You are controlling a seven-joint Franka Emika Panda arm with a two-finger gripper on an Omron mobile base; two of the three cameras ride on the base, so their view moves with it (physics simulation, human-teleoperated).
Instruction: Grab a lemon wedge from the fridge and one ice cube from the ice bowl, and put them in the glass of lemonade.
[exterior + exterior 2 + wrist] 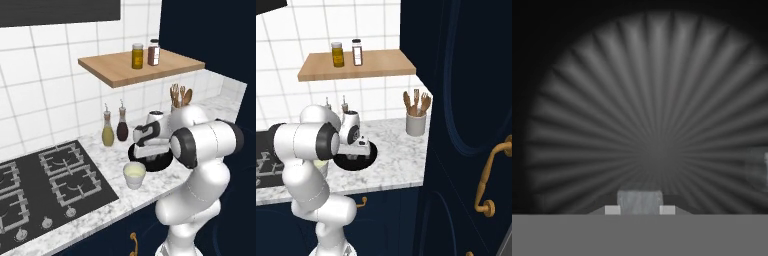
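The ice bowl [161, 164], a black round dish, stands on the marble counter [401, 150], and the robot's hand is lowered into it.

The biggest thing in the scene is the tall navy cabinet [466, 100] on the right side, with a curved gold handle [488, 175]. Next comes the counter, which runs along the white tiled wall. On its left part lies the black gas stove [45, 185]. Above the counter a wooden shelf [145, 67] is fixed to the wall.

The white arm bends forward and down over the counter, and its wrist ends over the bowl. In the hand view the ribbed dark inside of the bowl [657, 100] spreads out like a fan.

In the corner near the cabinet stands a white utensil holder [416, 124] with wooden tools. Two oil bottles stand against the wall, a pale one [108, 131] and a dark one [122, 127], close beside each other.

The glass of lemonade [134, 175] stands upright on the counter, just beside the bowl on the stove side, with pale yellow liquid in it. Two small jars, a yellow one [137, 56] and a reddish one [154, 53], stand on the shelf.

The gripper [639, 209] is closed narrow, and a small grey ice cube [639, 200] sits between its fingertips. At the right edge of the hand view is one more pale shape [757, 167], too blurred to tell what it is.
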